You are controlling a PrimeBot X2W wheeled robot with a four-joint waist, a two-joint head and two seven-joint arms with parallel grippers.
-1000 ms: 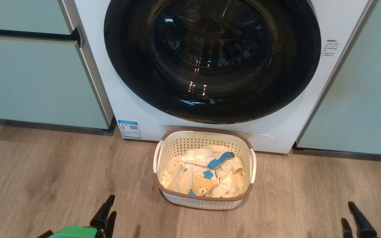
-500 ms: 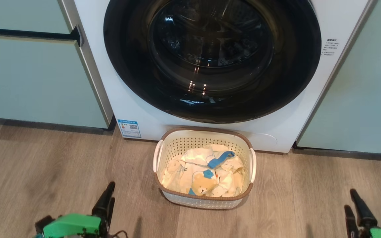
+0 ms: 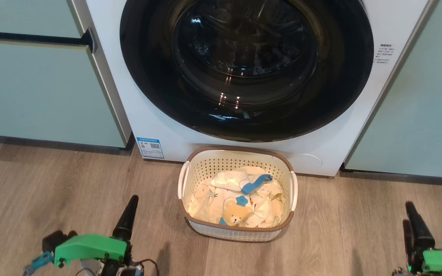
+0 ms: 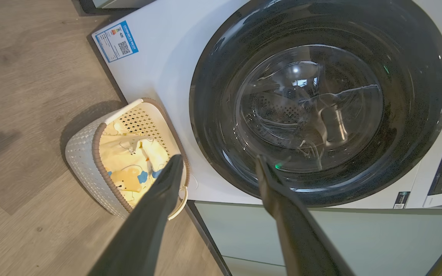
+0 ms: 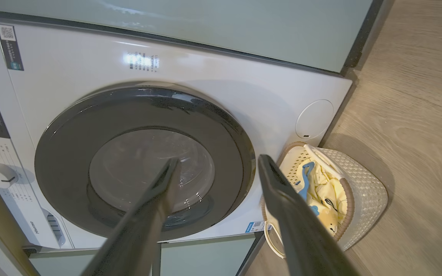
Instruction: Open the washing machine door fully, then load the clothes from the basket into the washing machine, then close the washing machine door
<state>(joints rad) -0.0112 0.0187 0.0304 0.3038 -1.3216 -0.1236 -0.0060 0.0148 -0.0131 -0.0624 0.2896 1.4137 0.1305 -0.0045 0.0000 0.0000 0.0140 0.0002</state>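
Left gripper (image 4: pixel 218 159) spread wide, empty, well above floor (image 3: pixel 52 191) left of basket (image 3: pixel 238 234). Right gripper (image 5: pixel 219 159) likewise released, holding nothing, raised at the basket's right. Probably parked apart like this to keep the middle free and either arm ready for the first step.

Between them, basket on floor, back rim touching washer (image 3: pixel 159 126) or just short of it; cannot tell which. Clothes (image 3: pixel 236 203) heaped inside, below the rim. Set there, seemingly, for a short lift into the drum.

Above, door (image 3: pixel 244 69) shut flush: opening not yet begun. Lower door edge just over the basket's back rim, clearance for the swing hard to judge. Bare floor on both sides; cabinets (image 3: pixel 33 88) tight against each flank of the washer.
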